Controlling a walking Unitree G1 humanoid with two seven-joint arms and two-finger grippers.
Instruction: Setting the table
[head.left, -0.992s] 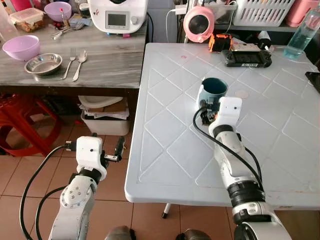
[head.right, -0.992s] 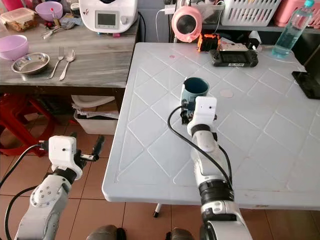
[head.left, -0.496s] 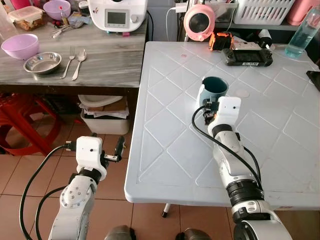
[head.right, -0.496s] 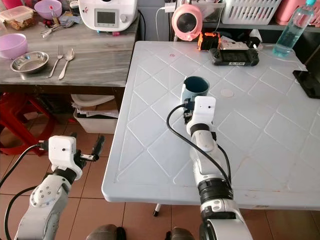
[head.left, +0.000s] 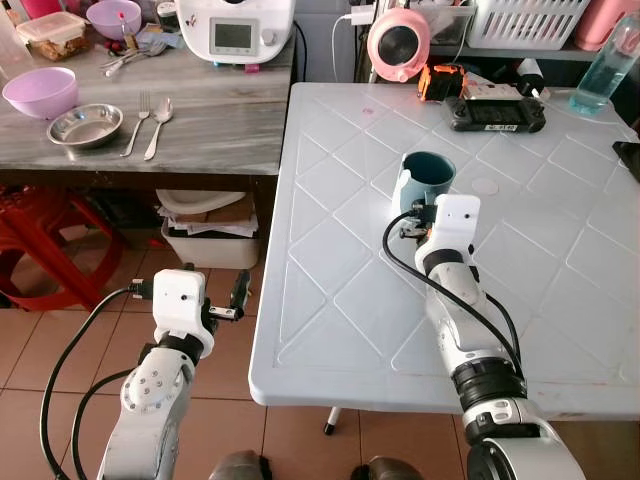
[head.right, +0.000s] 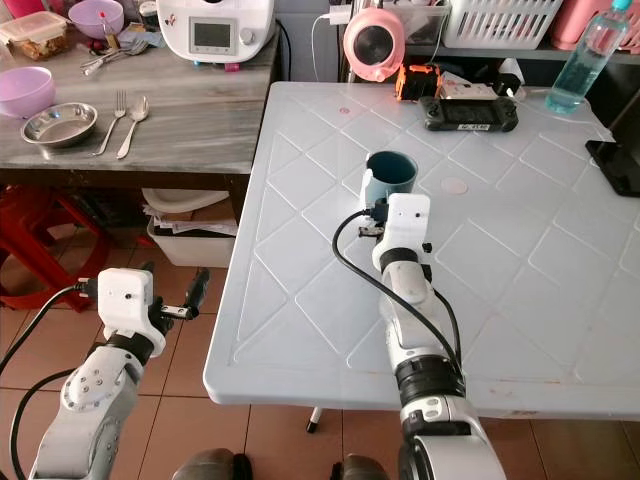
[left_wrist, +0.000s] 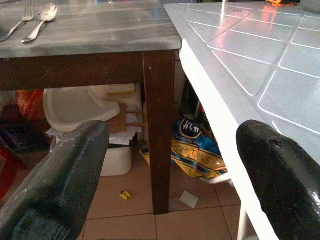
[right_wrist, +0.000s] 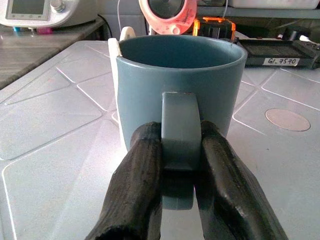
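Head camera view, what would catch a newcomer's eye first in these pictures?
First, the blue mug standing near the middle of the white table, with the right tool shut on its handle from the robot's side. Next, the left tool, open and idle, low beside the table's left edge above the tiled floor. Behind it, a fork and spoon lie beside a steel bowl on the grey counter.

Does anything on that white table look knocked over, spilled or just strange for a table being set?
Nothing is spilled or tipped. The blue mug stands upright, its handle pinched by the right gripper. The odd bit is the black handheld controller and orange device lying at the white table's far edge, not tableware.
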